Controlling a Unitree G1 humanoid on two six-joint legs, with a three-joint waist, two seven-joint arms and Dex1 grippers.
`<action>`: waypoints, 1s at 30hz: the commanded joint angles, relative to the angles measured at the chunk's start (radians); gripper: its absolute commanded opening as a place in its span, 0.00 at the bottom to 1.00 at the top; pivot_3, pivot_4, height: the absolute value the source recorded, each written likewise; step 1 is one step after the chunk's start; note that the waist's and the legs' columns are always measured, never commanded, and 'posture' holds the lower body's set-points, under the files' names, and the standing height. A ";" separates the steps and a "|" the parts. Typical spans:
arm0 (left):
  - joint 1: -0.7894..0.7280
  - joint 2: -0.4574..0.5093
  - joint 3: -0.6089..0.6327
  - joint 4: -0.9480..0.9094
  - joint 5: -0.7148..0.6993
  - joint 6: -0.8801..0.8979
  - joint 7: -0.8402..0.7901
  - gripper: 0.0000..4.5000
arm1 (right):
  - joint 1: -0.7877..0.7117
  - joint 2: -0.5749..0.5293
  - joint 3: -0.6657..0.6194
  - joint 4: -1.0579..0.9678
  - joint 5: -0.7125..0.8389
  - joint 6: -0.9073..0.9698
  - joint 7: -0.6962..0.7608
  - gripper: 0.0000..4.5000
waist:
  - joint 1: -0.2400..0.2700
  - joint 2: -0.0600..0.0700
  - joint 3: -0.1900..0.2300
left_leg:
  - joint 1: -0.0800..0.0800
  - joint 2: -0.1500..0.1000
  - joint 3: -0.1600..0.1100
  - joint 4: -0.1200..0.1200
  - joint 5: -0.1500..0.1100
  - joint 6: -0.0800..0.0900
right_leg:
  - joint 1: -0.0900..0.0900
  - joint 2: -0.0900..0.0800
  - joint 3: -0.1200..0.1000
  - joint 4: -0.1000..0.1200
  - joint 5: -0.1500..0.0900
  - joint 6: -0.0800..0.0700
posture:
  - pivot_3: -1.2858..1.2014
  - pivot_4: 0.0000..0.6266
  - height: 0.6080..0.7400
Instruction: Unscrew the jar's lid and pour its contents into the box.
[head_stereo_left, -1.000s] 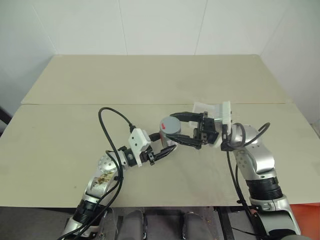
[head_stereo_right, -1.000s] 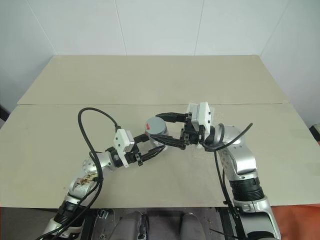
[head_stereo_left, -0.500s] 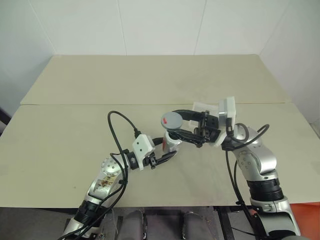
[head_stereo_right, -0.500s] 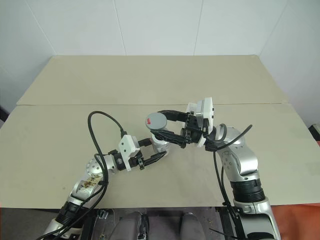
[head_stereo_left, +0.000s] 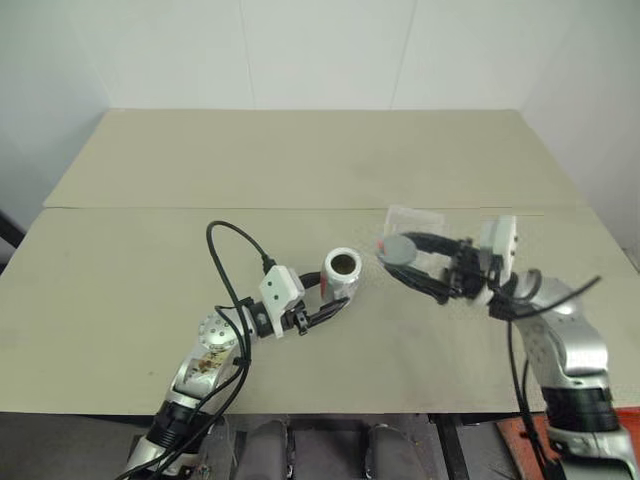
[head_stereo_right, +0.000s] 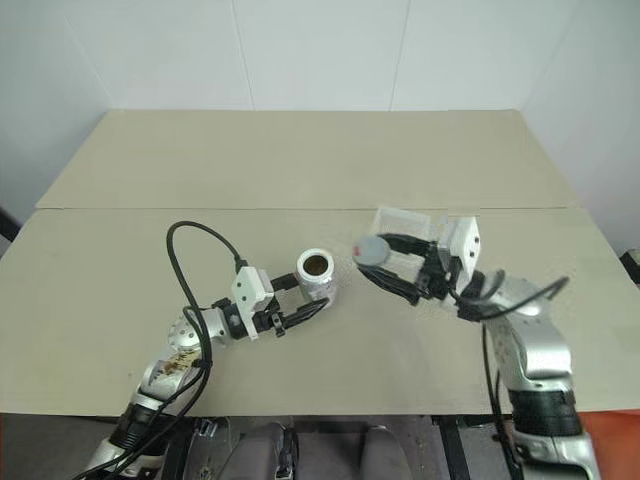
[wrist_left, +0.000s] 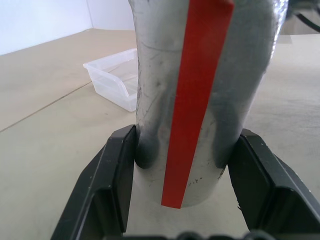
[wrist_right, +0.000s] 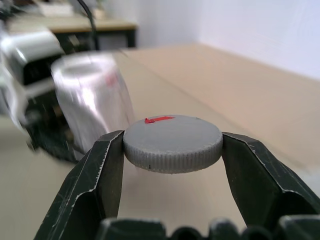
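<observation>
Head views first: your left gripper (head_stereo_left: 322, 312) clamps the jar (head_stereo_left: 341, 273) low on its body, lid off, dark contents (head_stereo_right: 316, 264) showing in the open mouth. Your right gripper (head_stereo_left: 405, 266) pinches the lid (head_stereo_left: 397, 248) by its edge, beside the box (head_stereo_left: 414, 220), which looks empty. Left wrist view: black fingers (wrist_left: 107, 187) squeeze the jar's smooth wall, likely light, stiff and slippery, so tip it slowly. Right wrist view: the lid's ribbed rim gives your fingers (wrist_right: 95, 180) sure purchase.
</observation>
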 joint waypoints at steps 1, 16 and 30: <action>-0.031 0.008 0.027 -0.002 -0.008 -0.001 0.011 0.54 | 0.097 -0.064 -0.058 -0.045 -0.082 0.005 -0.068 0.72 | -0.001 0.000 0.000 | 0.000 0.000 0.000 0.000 0.000 0.000 | 0.000 0.000 0.000 0.000 0.000 0.000 | 0.52 0.24 1.00; -0.135 -0.016 0.048 0.123 0.015 -0.056 0.036 0.54 | 0.251 -0.123 -0.105 -0.043 -0.136 0.201 -0.221 0.98 | -0.001 0.000 0.000 | 0.000 0.000 0.000 0.000 0.000 0.000 | 0.000 0.000 0.001 -0.001 0.000 0.000 | 0.52 0.24 1.00; -0.341 -0.018 0.036 0.384 0.132 -0.167 0.072 0.54 | 0.251 -0.197 -0.238 -0.181 -0.057 0.159 -0.147 1.00 | 0.002 -0.001 0.000 | 0.000 -0.001 0.000 0.000 0.000 0.000 | 0.001 0.000 0.001 -0.001 0.000 0.001 | 0.52 0.24 1.00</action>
